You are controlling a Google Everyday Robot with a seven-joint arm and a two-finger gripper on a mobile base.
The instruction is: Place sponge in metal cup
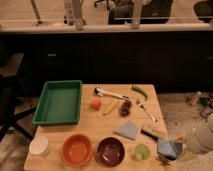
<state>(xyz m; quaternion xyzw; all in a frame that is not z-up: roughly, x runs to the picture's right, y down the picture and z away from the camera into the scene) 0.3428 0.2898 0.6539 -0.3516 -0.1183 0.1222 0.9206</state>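
Note:
The sponge (168, 148) is a small blue-grey pad at the table's front right corner, right of the light green cup (141, 151). My gripper (181, 150) comes in from the lower right on a pale arm (201, 140) and sits right against the sponge's right side. I cannot tell whether it holds the sponge. No shiny metal cup shows in the view; it is hidden or out of view.
On the wooden table (90, 120) are a green tray (59, 101), white paper cup (39, 146), orange bowl (76, 149), maroon bowl (110, 150), pale blue cloth (127, 131), tan brush block (153, 131), an orange fruit (95, 104), banana (111, 106), fork (146, 110) and green pepper (140, 91).

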